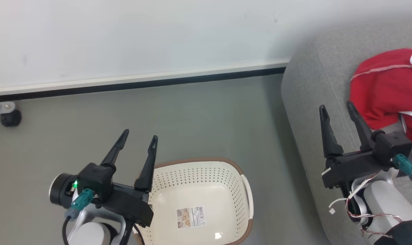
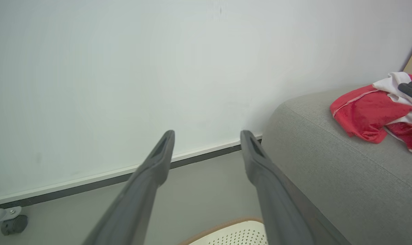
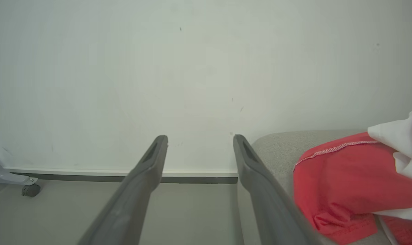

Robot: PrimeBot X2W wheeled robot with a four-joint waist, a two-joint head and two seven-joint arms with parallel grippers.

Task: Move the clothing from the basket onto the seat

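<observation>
Head view, A: where's the clothing (image 1: 379, 88)?
B: Bunched on the seat (image 1: 311, 85) at the right, red with white bits. Basket (image 1: 199, 160) is on the floor (image 1: 192, 119) near the middle, with nothing in it but a label (image 1: 191, 217) on the bottom. Looks like the move is done.
A: Claws?
B: Left claw (image 1: 140, 134) has its fingers apart and holds nothing, at the basket's left side. Right claw (image 1: 336, 106) is spread too and empty, over the seat's left edge, just beside the clothing's near-left fold. Can't tell if its right finger brushes the fabric.
A: So the step in hand?
B: My guess is back off clean. Keep the right claw spread and lift it up and away to the left, not sideways across the cloth. Otherwise a fingertip could hook the hem and drag it toward the seat's rounded edge. The pile sits well in from that edge, so it should hold.
A: Anything in the way?
B: Not much. Wall (image 1: 124, 34) is far behind. A caster wheel (image 1: 11, 118) is far left by the baseboard, well apart. Loose wires (image 1: 355, 204) on the right arm hang close to the seat and could catch.
</observation>
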